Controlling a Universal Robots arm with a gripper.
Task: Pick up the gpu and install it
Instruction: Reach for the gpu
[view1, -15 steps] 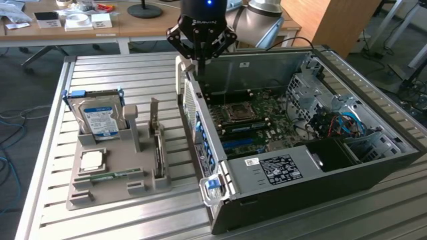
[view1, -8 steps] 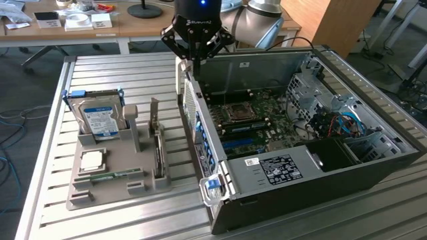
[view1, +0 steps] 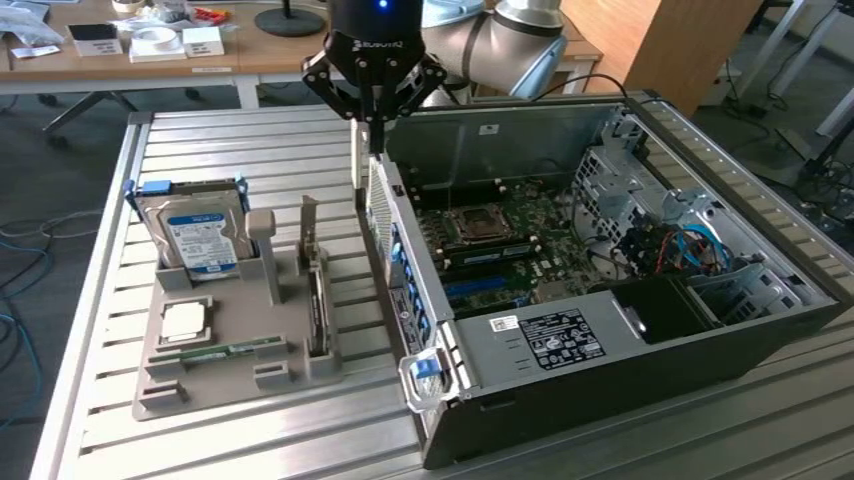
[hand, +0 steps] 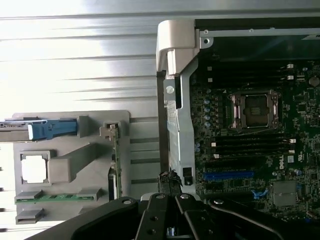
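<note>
Pincer (view1: 375, 128) closed on nothing; the thin green-and-black gpu card (view1: 318, 300) stands edgewise below and beside it in the grey plastic holder (view1: 200, 388), long axis parallel to the black metal case's rear wall (view1: 384, 225)

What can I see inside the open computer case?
A green motherboard with a processor socket and a blue slot, plus coloured cables. A black box covers whatever lies under it.

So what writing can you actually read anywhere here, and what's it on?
"DELL": printed on the motherboard, turned sideways in the wrist view.
White lettering on the gripper body: "ROBOTIQ".
Blue-and-white label on the hard drive: too small to read.
White label on the power supply: too small to read.
</note>
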